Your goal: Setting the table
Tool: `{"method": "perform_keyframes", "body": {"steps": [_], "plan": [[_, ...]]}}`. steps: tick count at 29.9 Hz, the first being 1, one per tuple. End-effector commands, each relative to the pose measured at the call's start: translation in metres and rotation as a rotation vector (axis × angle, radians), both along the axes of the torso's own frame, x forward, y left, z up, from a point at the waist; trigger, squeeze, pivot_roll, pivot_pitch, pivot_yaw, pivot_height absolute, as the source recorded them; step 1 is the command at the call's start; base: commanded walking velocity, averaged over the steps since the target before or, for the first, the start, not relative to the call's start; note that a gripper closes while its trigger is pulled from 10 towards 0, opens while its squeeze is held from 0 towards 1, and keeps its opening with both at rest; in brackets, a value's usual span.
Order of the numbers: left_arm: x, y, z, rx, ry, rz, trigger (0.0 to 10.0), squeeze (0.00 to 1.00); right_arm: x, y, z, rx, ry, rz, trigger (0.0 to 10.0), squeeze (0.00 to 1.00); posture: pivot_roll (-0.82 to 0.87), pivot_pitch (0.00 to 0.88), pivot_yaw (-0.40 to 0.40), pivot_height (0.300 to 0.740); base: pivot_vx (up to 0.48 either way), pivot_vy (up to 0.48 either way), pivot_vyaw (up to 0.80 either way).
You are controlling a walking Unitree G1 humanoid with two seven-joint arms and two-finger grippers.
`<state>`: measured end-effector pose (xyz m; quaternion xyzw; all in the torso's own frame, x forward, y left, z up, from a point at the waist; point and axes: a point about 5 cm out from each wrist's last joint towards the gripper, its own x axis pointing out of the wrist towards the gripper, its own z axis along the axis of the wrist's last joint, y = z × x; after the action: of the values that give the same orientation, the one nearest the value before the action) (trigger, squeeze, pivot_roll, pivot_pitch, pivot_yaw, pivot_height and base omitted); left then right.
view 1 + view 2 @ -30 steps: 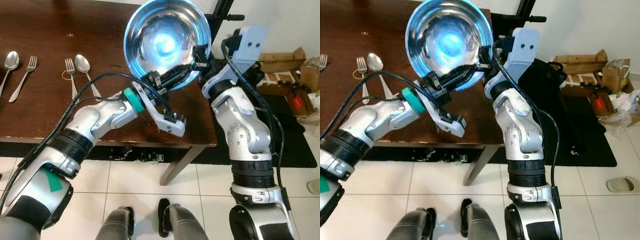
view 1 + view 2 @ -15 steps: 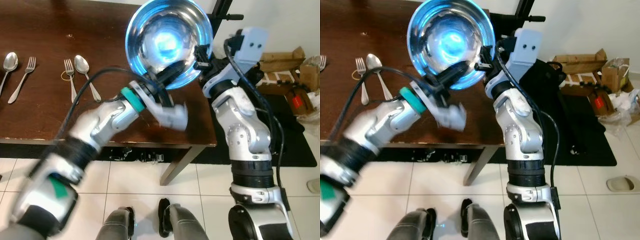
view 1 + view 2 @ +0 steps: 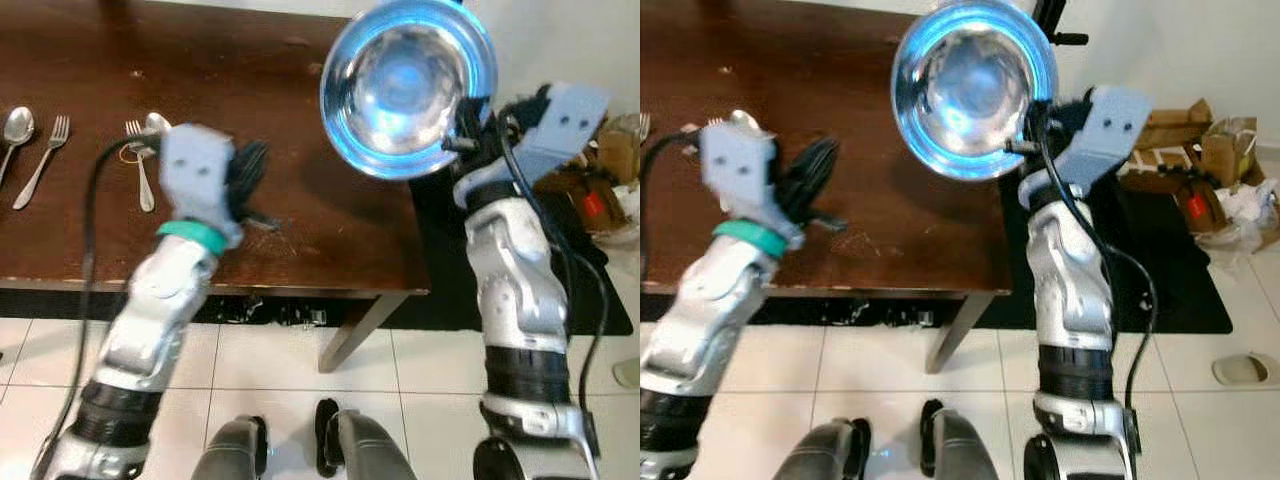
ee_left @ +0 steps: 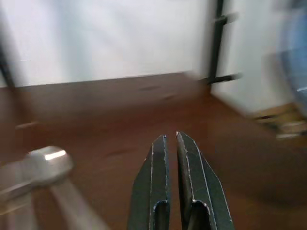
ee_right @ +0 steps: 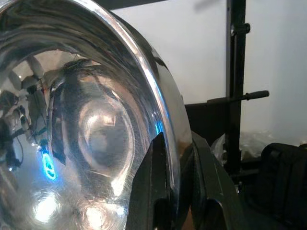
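Steel bowl (image 3: pixel 408 88) pinched by right fingers (image 5: pixel 152 191)

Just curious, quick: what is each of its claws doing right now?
Left gripper: shut, holding nothing, above the table.
Right gripper: shut on the steel bowl's rim.

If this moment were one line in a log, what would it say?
right tool: clamps steel bowl rim, held up | left tool: closed, empty, above table | bowl not placed

The bowl (image 3: pixel 408 88) in my right hand (image 5: pixel 172 158) is polished metal, mirror-glossy and faintly scratched. My counter (image 3: pixel 300 200) is dark, smooth wood with a low sheen. The spoons and forks (image 3: pixel 40 155) look like shiny metal.
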<state>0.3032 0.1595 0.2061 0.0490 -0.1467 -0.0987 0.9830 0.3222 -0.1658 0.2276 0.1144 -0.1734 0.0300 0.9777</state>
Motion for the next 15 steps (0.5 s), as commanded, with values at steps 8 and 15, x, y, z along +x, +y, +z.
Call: {"method": "perform_keyframes", "body": {"steps": [8,15], "plan": [[0.015,0.015,0.004,0.025,0.070,0.079,10.0,0.00,-0.017,-0.017,-0.005,-0.062,-0.037,-0.059,10.0,0.00,0.04,0.077,-0.025,0.740,0.000,0.000,0.00],[0.022,0.020,0.006,0.028,0.059,0.125,10.0,0.00,-0.018,-0.021,-0.012,-0.064,-0.012,-0.071,10.0,0.00,0.04,0.068,-0.022,0.740,-0.072,0.000,0.00]]}}
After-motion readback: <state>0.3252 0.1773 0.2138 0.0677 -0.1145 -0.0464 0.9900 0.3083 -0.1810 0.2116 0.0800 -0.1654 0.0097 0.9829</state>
